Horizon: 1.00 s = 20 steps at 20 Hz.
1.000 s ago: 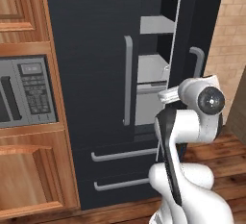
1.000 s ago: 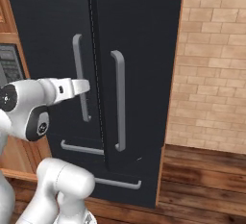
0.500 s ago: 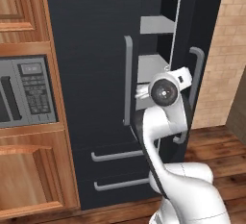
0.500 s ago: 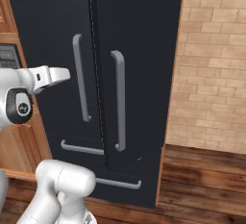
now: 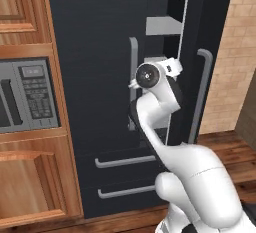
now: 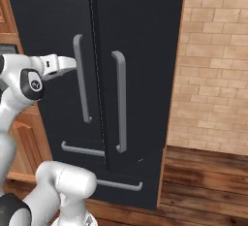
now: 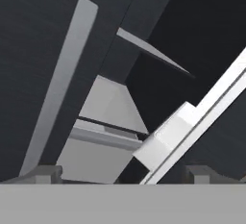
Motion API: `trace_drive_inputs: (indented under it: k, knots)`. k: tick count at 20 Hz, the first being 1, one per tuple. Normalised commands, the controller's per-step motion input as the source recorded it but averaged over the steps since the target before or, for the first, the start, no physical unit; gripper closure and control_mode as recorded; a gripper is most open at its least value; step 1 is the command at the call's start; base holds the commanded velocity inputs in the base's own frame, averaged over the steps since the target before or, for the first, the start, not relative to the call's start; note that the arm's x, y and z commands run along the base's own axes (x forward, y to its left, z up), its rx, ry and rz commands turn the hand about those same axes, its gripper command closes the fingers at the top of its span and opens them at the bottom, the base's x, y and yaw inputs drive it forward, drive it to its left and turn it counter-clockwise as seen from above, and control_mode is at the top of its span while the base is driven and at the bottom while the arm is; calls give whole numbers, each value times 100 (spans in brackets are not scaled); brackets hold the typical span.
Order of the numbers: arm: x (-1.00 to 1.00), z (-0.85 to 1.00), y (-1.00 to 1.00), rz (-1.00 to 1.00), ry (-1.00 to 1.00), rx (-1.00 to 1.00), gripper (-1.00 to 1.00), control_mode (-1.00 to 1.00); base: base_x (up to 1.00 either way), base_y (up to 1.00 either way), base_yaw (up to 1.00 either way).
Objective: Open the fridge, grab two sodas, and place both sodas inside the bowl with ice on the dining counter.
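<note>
Since a second ago the arm has swung from 3 o'clock in the left base view toward the middle, so its wrist now sits in front of the fridge [image 5: 100, 77], over the gap at the partly open right door [image 5: 205, 52]. In the right base view the hand has drawn back toward 9 o'clock, and the gripper [image 6: 65, 64] points at the left door's grey handle [image 6: 81, 84], just beside it; whether it touches I cannot tell. The right door handle [image 6: 121, 101] stands at 12 o'clock from the lower drawer handle [image 6: 118, 185].

In the hand view the gripper [image 7: 122, 172] has its two tips set wide apart at 6 o'clock, with nothing between them. Beyond them lies the gap between the doors, with pale interior shelves [image 7: 105, 122] at centre and a grey bar handle [image 7: 60, 83] running from 7 toward 11 o'clock.

The microwave [image 5: 25, 94] sits at 9 o'clock in the left base view, set in wood cabinets [image 5: 30, 187].
</note>
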Motion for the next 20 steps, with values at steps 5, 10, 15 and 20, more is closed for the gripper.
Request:
trace_drive_inputs:
  k: [5,10,15,20]
  knots:
    - [52,0,-25,-9,9,0,-100,-100,0,0,0]
    - [76,0,-31,-8,19,0,-100,-100,0,0,0]
    - [42,-1,-52,-11,30,0,-100,-100,0,0,0]
    - [0,-9,-78,-13,22,0,-100,-100,0,0,0]
